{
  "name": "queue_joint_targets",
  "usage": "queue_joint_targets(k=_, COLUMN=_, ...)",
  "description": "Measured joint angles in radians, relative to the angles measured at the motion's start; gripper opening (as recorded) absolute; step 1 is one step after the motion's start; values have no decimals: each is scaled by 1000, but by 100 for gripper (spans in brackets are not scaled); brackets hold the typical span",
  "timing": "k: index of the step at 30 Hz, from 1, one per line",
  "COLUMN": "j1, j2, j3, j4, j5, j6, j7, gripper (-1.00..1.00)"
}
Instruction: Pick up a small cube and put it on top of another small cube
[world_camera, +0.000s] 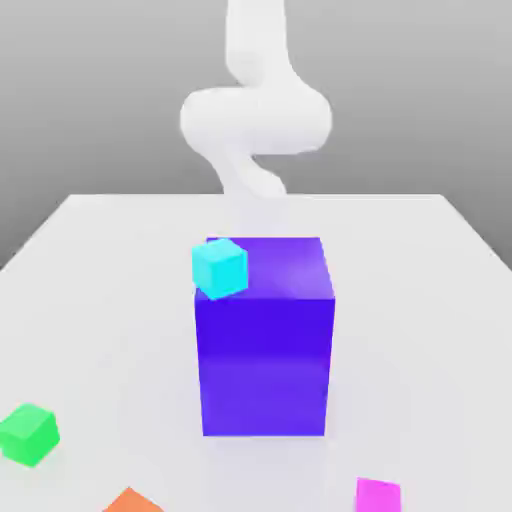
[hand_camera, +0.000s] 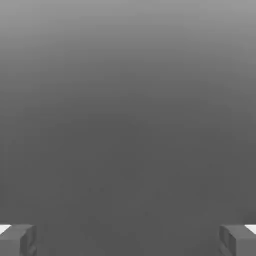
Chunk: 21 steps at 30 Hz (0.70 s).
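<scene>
While the gripper (hand_camera: 128, 240) stands with its two fingertips (hand_camera: 17, 240) spread wide apart and nothing between them, the hand view looks out on blank grey with no cube under it. By my reading the task is at its very first step: the reach toward the pick has not begun.

In the exterior view the white arm (world_camera: 255, 115) rises at the far side of the table (world_camera: 100, 260), behind the big purple block (world_camera: 265, 335) that stands mid-table. A small cyan cube (world_camera: 220, 267) sits at the block's upper left corner as seen; I cannot tell whether it rests on the block or lies beyond it.

The small magenta cube (world_camera: 377, 496) lies at the near edge, toward the exterior view's right, partly cut off by the frame. The small green cube (world_camera: 28, 434) lies near too, far over to the exterior view's left, well apart from the magenta one. An orange cube (world_camera: 130, 502) shows at the near edge between them.

The next move likely calls for carrying the open hand past the purple block to above the magenta cube, then descending.

Being a cube, the magenta one has no long axis; its faces look roughly square to the table edges, while the green one sits turned at an angle.
</scene>
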<state>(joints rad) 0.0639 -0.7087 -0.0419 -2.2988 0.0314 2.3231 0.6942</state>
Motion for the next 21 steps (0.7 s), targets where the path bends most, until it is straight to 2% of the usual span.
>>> queue_joint_targets(k=10, j1=221, j2=371, j3=-136, j4=6, j5=147, j6=91, j7=-442, gripper=0)
queue_joint_targets(k=16, j1=289, j2=590, j3=-151, j4=9, j5=231, j6=145, j7=-700, gripper=0)
queue_joint_targets(k=21, j1=330, j2=763, j3=-136, j4=9, j5=253, j6=197, j7=-883, gripper=0)
